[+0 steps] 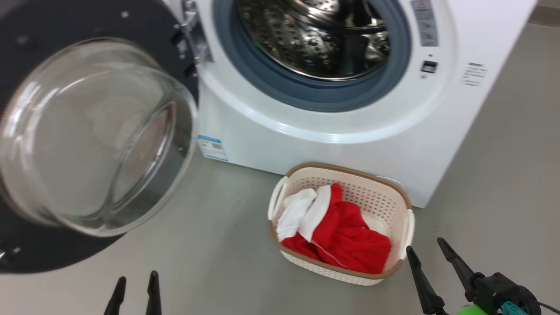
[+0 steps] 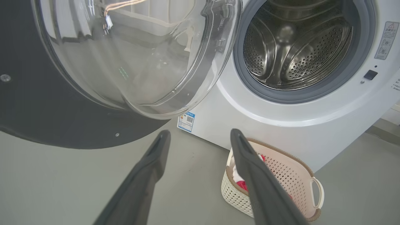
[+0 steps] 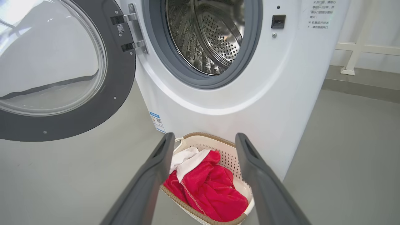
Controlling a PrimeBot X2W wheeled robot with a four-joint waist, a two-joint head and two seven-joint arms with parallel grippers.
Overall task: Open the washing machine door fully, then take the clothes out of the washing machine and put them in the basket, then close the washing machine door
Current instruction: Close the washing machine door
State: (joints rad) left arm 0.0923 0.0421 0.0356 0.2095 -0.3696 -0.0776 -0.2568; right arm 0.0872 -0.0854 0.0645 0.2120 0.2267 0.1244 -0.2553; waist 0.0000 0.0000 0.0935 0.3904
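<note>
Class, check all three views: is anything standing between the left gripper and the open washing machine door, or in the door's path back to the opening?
Nothing visible does. Bare floor separates the left gripper from the washing machine door; the basket seems to sit below the door's swing.

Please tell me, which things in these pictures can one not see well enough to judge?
Drum floor nearest the opening: hidden behind the rubber ring, left wrist view; a small leftover piece cannot be excluded.
Basket bottom: covered by the clothes, head view.
Printed labels on the washing machine: too small to read, head view.
Washing machine door: cut off by the left edge, head view.
</note>
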